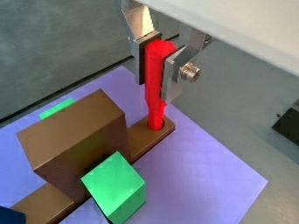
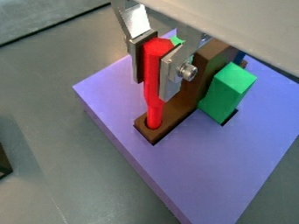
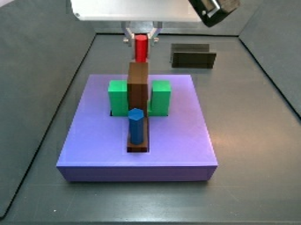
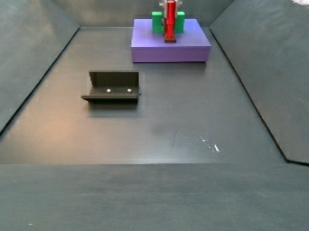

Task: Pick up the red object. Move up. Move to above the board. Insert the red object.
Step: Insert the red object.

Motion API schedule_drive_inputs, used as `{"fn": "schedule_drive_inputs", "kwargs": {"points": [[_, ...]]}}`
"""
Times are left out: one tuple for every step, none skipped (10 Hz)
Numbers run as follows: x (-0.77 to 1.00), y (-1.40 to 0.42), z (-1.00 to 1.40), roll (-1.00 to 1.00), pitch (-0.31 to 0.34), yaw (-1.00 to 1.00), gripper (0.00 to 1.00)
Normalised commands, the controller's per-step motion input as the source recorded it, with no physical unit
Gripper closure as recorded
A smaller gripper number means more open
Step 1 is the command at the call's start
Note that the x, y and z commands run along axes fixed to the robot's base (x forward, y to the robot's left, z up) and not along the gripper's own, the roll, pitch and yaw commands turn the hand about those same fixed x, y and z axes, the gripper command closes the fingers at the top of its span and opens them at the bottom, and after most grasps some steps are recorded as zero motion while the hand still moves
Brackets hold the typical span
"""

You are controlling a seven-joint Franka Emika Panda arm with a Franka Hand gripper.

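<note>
Hand [image 1: 162, 54] pinching red object [image 1: 156, 83] upright, its lower end in slot of board [image 2: 198, 175], blue peg [image 3: 136, 125] standing in another slot

The hand [image 1: 159, 54] is above the board [image 1: 211, 175], holding the peg [image 1: 156, 87] upright, its lower end in the slot at one end of the bar [image 3: 137, 79]. Blocks [image 3: 160, 97] flank the bar. The fixture [image 4: 112, 87] stands on the floor, well apart from the board.
</note>
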Motion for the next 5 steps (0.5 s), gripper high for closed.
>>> {"fn": "schedule_drive_inputs", "kwargs": {"points": [[0.00,0.14,-0.22,0.00,-0.090,0.00,1.00],[0.06,0.00,-0.33,0.00,-0.097,0.00,1.00],[0.05,0.00,-0.42,0.07,-0.113,0.01,1.00],[0.07,-0.13,-0.38,0.07,-0.106,0.04,1.00],[0.09,-0.14,-0.40,0.05,-0.116,0.00,1.00]]}}
